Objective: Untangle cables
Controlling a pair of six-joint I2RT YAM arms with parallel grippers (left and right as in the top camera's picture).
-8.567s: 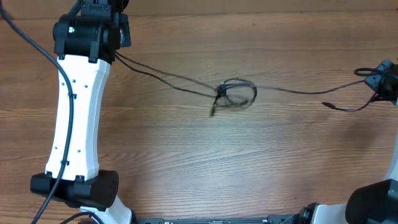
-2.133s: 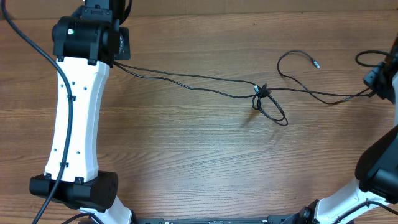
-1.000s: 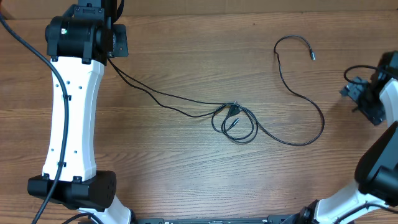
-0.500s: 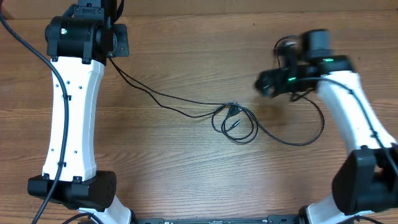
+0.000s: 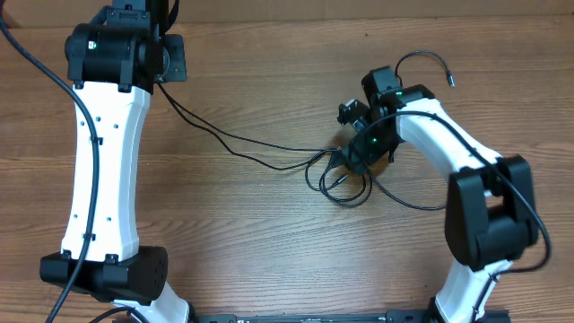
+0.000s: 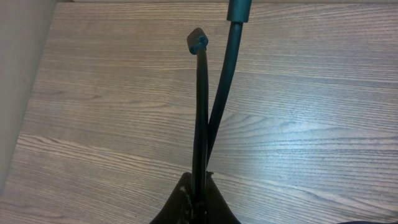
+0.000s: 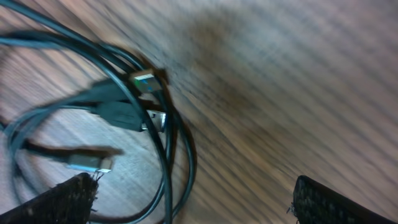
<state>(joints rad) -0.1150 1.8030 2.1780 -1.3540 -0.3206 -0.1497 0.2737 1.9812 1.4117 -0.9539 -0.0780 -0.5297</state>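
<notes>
Thin black cables (image 5: 256, 147) run from my left gripper (image 5: 163, 77) at the far left across the table to a knot of loops (image 5: 345, 187) in the middle. In the left wrist view that gripper (image 6: 199, 190) is shut on a cable (image 6: 200, 118) whose blue-tipped end (image 6: 198, 42) sticks out ahead. My right gripper (image 5: 352, 157) hovers over the knot. The right wrist view shows it (image 7: 199, 205) open, with cable loops (image 7: 177, 155) and silvery plugs (image 7: 146, 79) lying between its fingers, nearer the left fingertip (image 7: 68, 199).
One loose cable tail curls to the far right and ends in a small plug (image 5: 449, 80). The left arm's white link (image 5: 103, 170) stands along the left side. Bare wooden tabletop (image 5: 269, 251) lies in front of the knot.
My right arm has swung in from the right edge and come down over the knot. The left arm and the cables on the table have stayed still over the last second.
</notes>
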